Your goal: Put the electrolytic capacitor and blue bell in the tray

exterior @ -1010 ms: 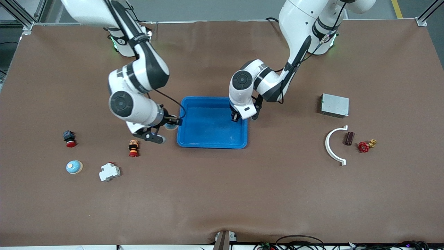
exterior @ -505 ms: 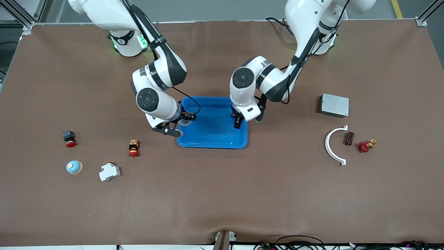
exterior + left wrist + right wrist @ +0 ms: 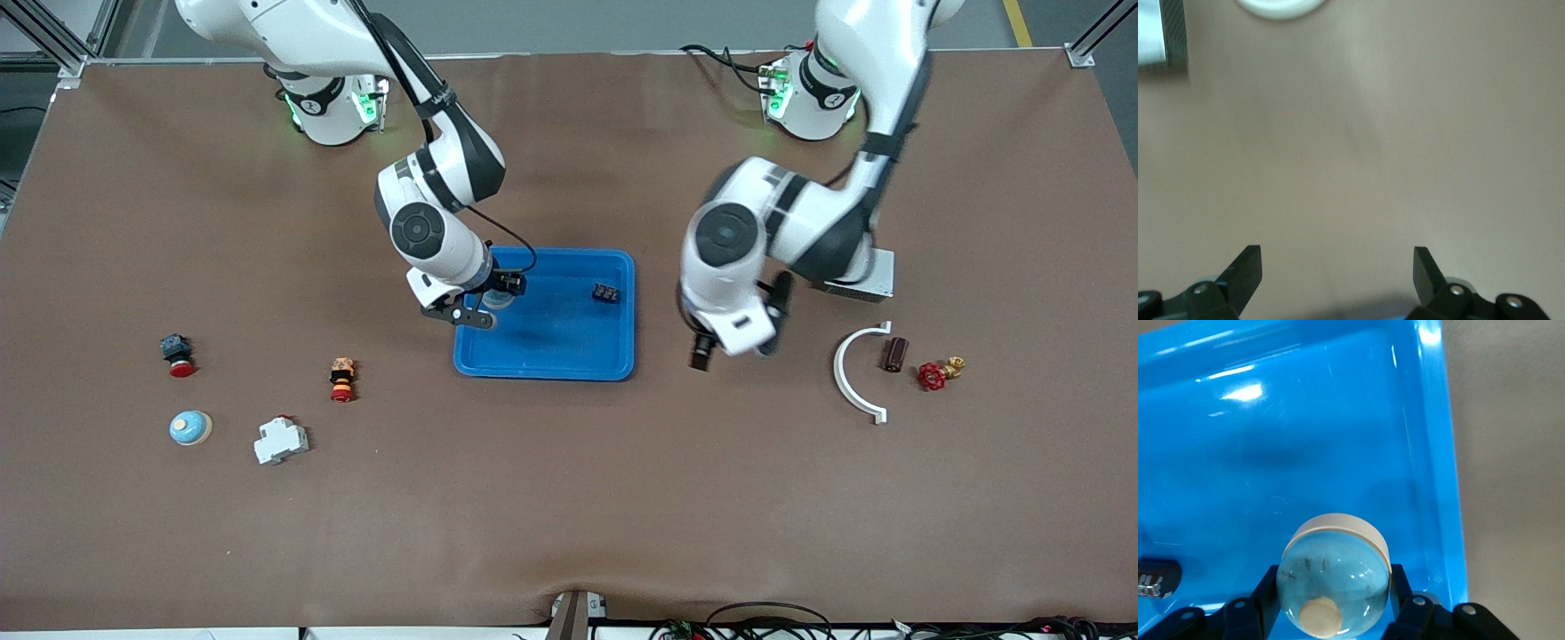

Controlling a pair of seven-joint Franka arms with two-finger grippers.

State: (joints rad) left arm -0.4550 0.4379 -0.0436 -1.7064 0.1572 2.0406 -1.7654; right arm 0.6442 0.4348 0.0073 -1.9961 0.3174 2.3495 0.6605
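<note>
Two bells show — one (image 3: 496, 299) pinched in the right gripper (image 3: 487, 302) over the tray (image 3: 544, 356), another (image 3: 190, 428) on the table toward the right arm's end. One capacitor (image 3: 606, 292) lies in the tray. Left gripper (image 3: 731, 348), fingers spread and empty, hangs over bare table beside the tray. No writing is readable.

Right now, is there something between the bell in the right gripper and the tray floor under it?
Nothing visible. The right gripper holds the blue bell over bare floor of the tray; the capacitor lies apart in the tray.
</note>
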